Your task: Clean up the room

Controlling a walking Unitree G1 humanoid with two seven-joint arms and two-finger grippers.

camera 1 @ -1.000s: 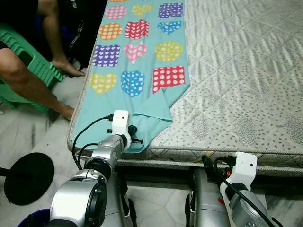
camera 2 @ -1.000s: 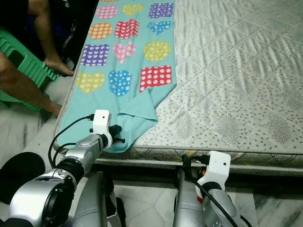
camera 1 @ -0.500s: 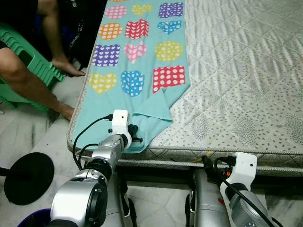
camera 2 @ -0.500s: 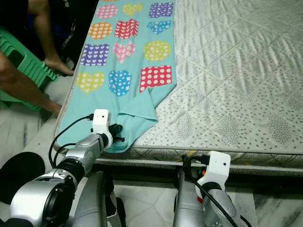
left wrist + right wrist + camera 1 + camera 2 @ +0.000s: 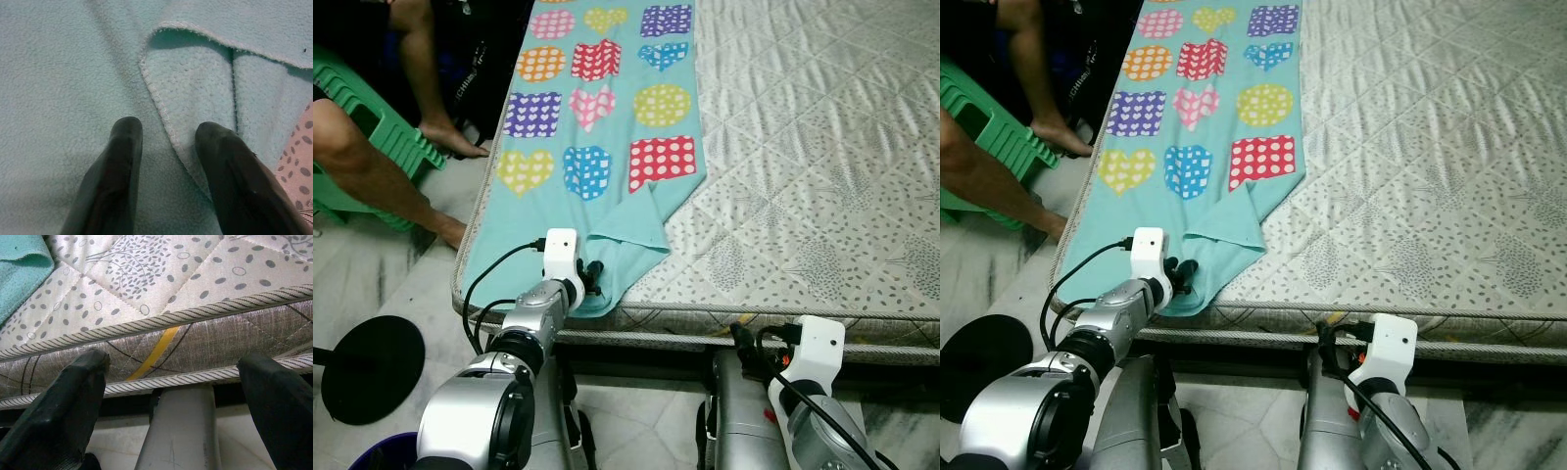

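The blanket (image 5: 597, 127), turquoise fleece printed with dotted hearts, squares and circles, lies along the left side of the mattress (image 5: 822, 166), its near end rumpled and folded over itself at the bed's front corner. My left pincer (image 5: 168, 139) rests on that near corner; in the wrist view I see its two black fingers (image 5: 122, 161) parted, pressing on the fleece either side of a stitched hem, gripping nothing. My right pincer (image 5: 171, 377) hangs low in front of the mattress edge, fingers spread wide apart and empty, facing the piped side wall. Off to the left a person's bare legs (image 5: 372, 166) sit beside a green stool (image 5: 382, 127) on the tiled floor (image 5: 372, 284).
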